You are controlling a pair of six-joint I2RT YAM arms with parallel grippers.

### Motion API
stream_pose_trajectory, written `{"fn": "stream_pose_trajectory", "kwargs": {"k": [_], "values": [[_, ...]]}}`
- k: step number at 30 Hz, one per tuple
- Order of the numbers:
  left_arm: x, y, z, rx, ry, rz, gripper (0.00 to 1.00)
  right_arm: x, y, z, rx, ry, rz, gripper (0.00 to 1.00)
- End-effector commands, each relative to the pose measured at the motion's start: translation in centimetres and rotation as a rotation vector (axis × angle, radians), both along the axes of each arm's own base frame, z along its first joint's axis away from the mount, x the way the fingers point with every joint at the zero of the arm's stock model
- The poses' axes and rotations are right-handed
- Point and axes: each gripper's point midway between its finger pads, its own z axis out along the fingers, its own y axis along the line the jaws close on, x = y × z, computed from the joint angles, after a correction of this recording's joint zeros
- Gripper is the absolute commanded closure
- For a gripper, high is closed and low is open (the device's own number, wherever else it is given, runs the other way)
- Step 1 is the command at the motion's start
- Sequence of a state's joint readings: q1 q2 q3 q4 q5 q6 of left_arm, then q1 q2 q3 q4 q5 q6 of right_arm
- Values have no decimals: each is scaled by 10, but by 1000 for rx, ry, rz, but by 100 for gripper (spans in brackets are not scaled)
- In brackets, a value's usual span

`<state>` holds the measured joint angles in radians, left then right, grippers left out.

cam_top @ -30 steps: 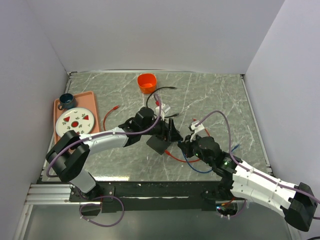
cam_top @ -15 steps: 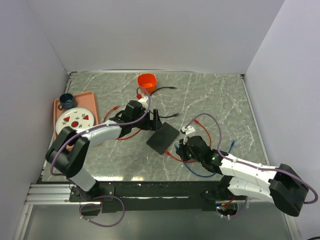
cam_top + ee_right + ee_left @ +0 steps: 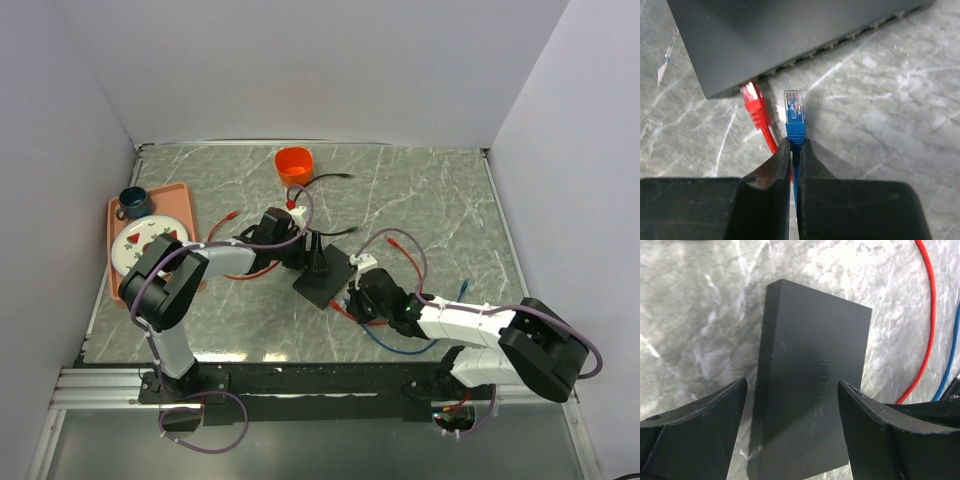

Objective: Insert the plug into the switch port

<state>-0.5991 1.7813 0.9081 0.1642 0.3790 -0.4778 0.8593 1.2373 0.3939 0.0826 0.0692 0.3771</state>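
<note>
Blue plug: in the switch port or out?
Out. The right gripper holds the blue plug with bare table between its tip and the switch.

Matt black box (image 3: 810, 380), faintly scratched, on a glossy grey marble-look desk (image 3: 695, 310); clear glossy plastic plug (image 3: 793, 106) with smooth blue boot (image 3: 795, 131).

No legible text, brand or number anywhere, black box (image 3: 810, 375) shows only faint scratches and unreadable embossed lettering
</note>
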Motion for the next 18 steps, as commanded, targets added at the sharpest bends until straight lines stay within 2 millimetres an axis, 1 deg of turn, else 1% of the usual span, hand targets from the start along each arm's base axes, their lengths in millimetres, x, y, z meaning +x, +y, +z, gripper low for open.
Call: {"fn": "stream_pose_trajectory", "kwargs": {"k": [1, 2, 3, 7, 10, 15, 18], "values": [[0, -16, 11, -46, -45, -85, 22, 16, 15, 15, 34, -44, -4, 100], [-1, -17, 9, -40, -45, -98, 22, 17, 15, 16, 34, -44, -5, 100], [0, -20, 11, -44, -49, -110, 22, 18, 15, 16, 32, -46, -4, 100], [-2, -30, 10, -38, -53, -141, 23, 21, 15, 16, 7, -45, -6, 100], [-3, -34, 9, -42, -50, -151, 24, 22, 11, 10, -23, -32, -28, 100], [-1, -34, 12, -36, -61, -146, 24, 20, 7, 1, -57, 3, -46, 100], [1, -32, 11, -20, -61, -137, 24, 21, 3, 1, -72, 8, -69, 100]]}}
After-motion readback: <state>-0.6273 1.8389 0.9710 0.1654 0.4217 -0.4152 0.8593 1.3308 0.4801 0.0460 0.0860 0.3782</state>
